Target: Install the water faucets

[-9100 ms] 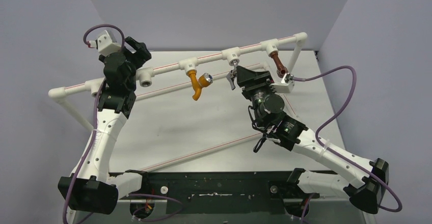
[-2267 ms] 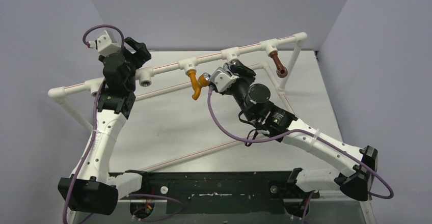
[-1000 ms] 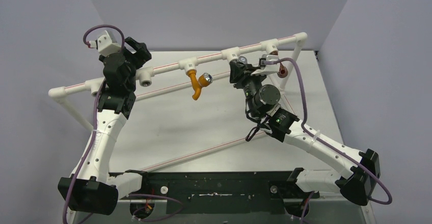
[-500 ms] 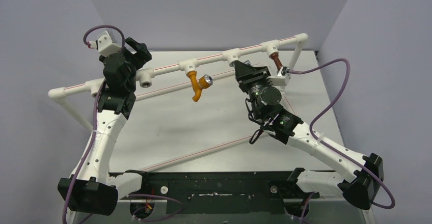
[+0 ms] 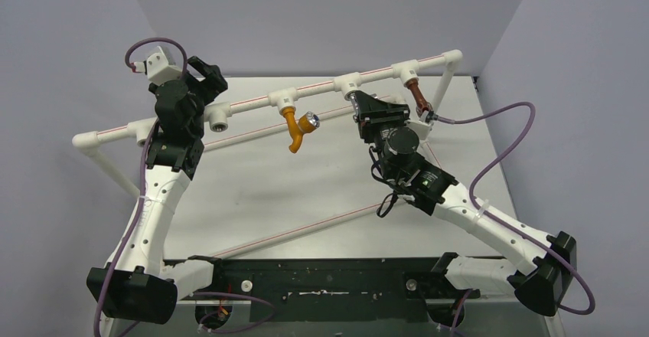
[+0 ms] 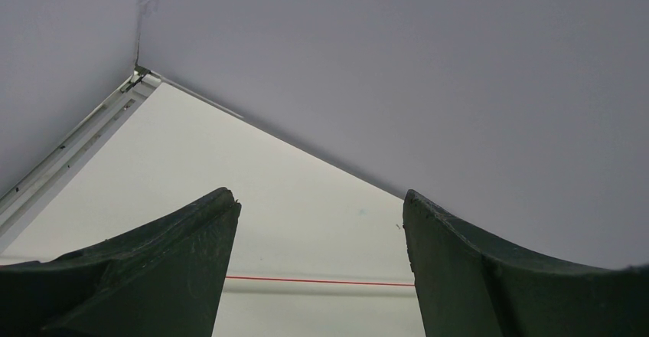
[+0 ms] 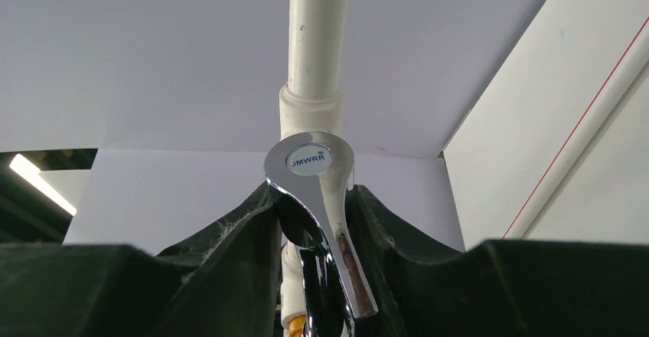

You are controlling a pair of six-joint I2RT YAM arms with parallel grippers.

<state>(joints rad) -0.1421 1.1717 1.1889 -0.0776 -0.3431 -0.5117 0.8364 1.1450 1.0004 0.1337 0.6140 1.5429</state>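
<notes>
One orange faucet [image 5: 297,129], one brown faucet [image 5: 415,92], one silver faucet [image 7: 308,159], two arms [image 5: 155,203] [image 5: 490,226]

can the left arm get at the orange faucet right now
Probably yes: its fingers stand open and empty, the orange faucet hangs uncovered on the pipe, and the right arm is off to the side at the silver faucet.
</notes>
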